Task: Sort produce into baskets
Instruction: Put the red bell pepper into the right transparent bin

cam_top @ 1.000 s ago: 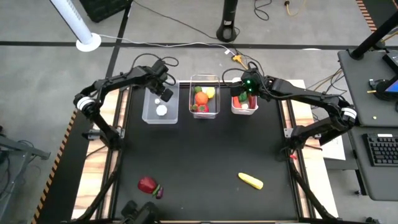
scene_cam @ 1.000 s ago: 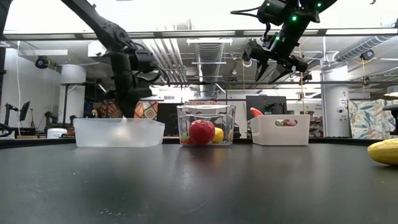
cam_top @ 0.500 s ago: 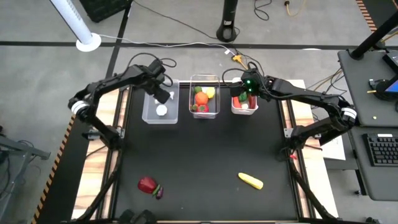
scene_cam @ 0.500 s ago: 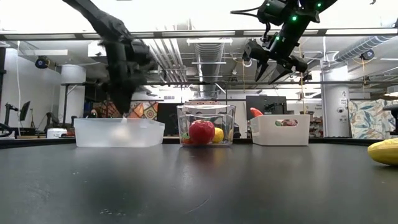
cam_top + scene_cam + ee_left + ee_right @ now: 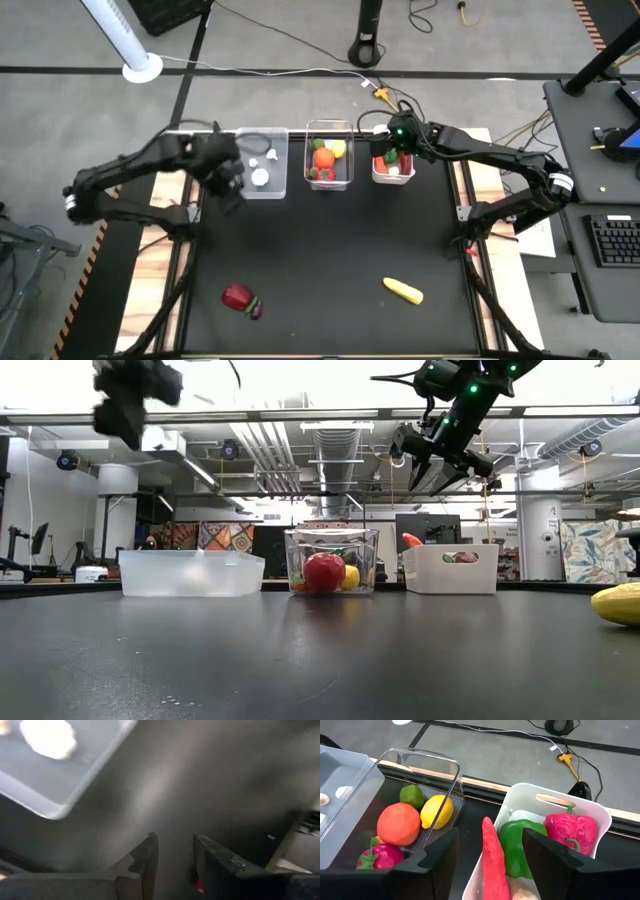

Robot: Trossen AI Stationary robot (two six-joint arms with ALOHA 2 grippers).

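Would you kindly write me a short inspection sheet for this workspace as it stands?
Surface: black table, wooden side strips.
Job's things: three bins in a row, frosted bin, clear bin, white bin; yellow corn, red apple and purple piece loose.
Clutter: nothing seen.
Grippers: left gripper open beside the frosted bin; right gripper open above the white bin.
Cables: cables on the floor.
Surroundings: keyboard on a side desk.
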